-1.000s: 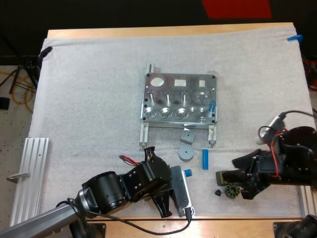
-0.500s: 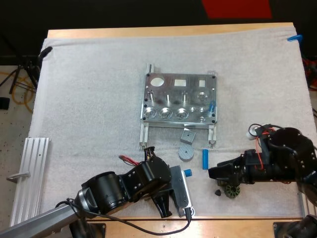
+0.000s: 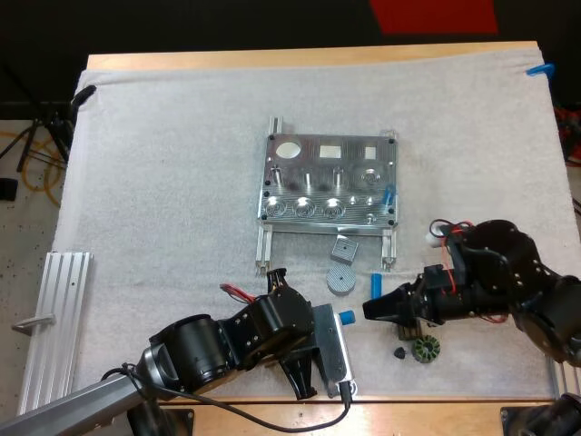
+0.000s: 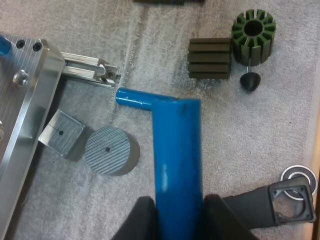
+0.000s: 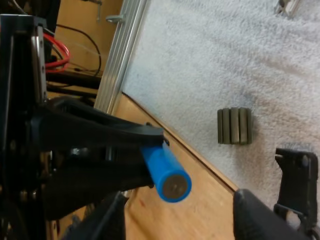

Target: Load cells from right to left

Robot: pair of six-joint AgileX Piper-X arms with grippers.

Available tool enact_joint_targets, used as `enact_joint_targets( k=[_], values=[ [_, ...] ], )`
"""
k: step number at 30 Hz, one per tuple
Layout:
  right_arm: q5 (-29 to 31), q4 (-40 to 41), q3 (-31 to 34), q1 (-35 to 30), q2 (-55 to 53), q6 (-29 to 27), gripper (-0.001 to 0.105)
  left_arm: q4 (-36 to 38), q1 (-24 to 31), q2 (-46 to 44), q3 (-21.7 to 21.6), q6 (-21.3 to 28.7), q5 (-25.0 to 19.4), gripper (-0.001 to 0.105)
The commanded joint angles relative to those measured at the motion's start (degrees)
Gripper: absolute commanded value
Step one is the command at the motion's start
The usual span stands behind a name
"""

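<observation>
My left gripper (image 4: 173,212) is clamped on a blue cell (image 4: 177,160), a finger pressing each side. It holds the cell high over the white mat (image 3: 163,154), near the front edge of the wooden table (image 3: 300,58). My right gripper (image 3: 372,310) has its fingers apart and clear of everything, facing the free end of that cell.

A loose cell (image 4: 134,97) lies on the mat just past the held one; the two do not touch. The metal fixture (image 3: 329,182) sits mid-mat, and a loaded cell (image 3: 389,193) shows blue at its right end. A grey square block (image 3: 344,247) and a grey disc (image 3: 340,280) lie close together between the fixture and my grippers. A green rotor (image 3: 425,349), a small black cone (image 3: 399,351) and a dark ribbed block (image 4: 210,59) lie near my right gripper.

The mat is napped and faintly creased, with bare wood along its far and near edges. A ribbed aluminium rail (image 3: 54,318) lies on the table to the mat's left.
</observation>
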Motion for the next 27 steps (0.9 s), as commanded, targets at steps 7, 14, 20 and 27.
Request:
enact_joint_targets(
  k=[7, 14, 20, 27],
  values=[
    [-2.0, -3.4, 0.0, 2.8, 1.1, 1.3, 0.049, -5.1, -0.1, -0.5, -0.1, 0.4, 1.6, 0.000],
    [-0.2, -4.9, 0.0, 4.1, 2.5, 3.7, 0.049, -5.6, -0.1, -0.5, -0.1, 0.4, 2.8, 0.000],
    [-2.3, -4.9, 0.0, 4.1, 3.7, 4.5, 0.048, -6.4, -0.1, -0.5, -0.1, 0.4, 2.8, 0.000],
    [-2.1, -4.9, 0.0, 4.1, 3.7, 4.5, 0.036, -6.4, -0.1, -0.5, -0.1, 0.4, 2.8, 0.000]
  ],
)
